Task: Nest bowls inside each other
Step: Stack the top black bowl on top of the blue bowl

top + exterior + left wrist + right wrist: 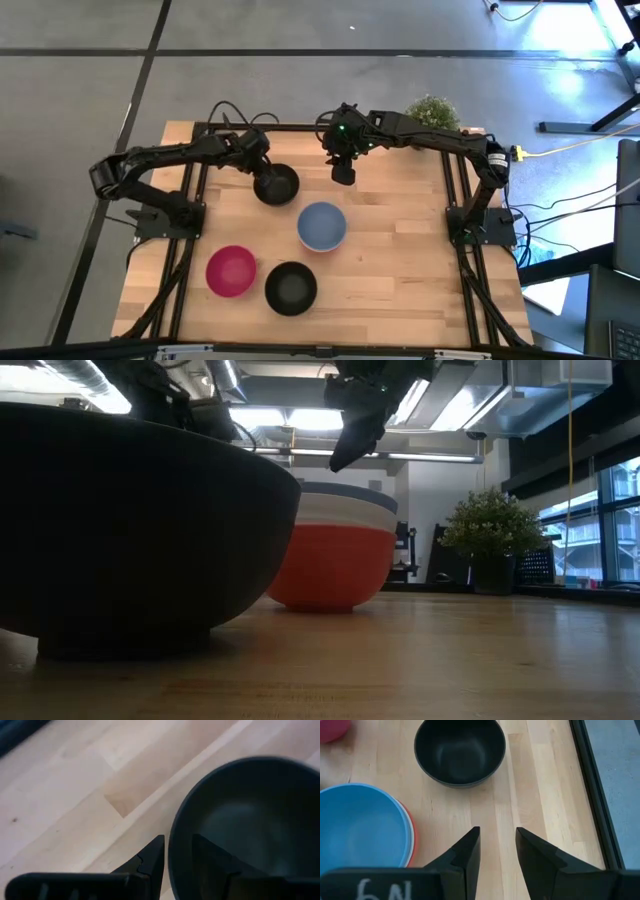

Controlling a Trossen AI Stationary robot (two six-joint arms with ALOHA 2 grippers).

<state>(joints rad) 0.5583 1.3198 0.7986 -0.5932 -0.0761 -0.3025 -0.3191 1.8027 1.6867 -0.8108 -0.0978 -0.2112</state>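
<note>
In the high view my left gripper is at the far-left rim of a black bowl, not yet shut on it. My right gripper hangs open to that bowl's right and touches nothing; the low view shows it above the stack. A light blue bowl sits nested in a white bowl, which sits in a red one; the red bowl's base rests on the table. A magenta-pink bowl and a second black bowl stand near the near edge. My left gripper straddles the black bowl's rim, one finger outside the wall and the other inside the hollow, coming from above. The bowl stays upright, mouth up. Whether its base is off the table cannot be told.
A small green potted plant stands at the far right corner. Dark frame rails run along the table's far edge and both sides. Bare wood lies to the right of the stack. The near black bowl fills the low view's left.
</note>
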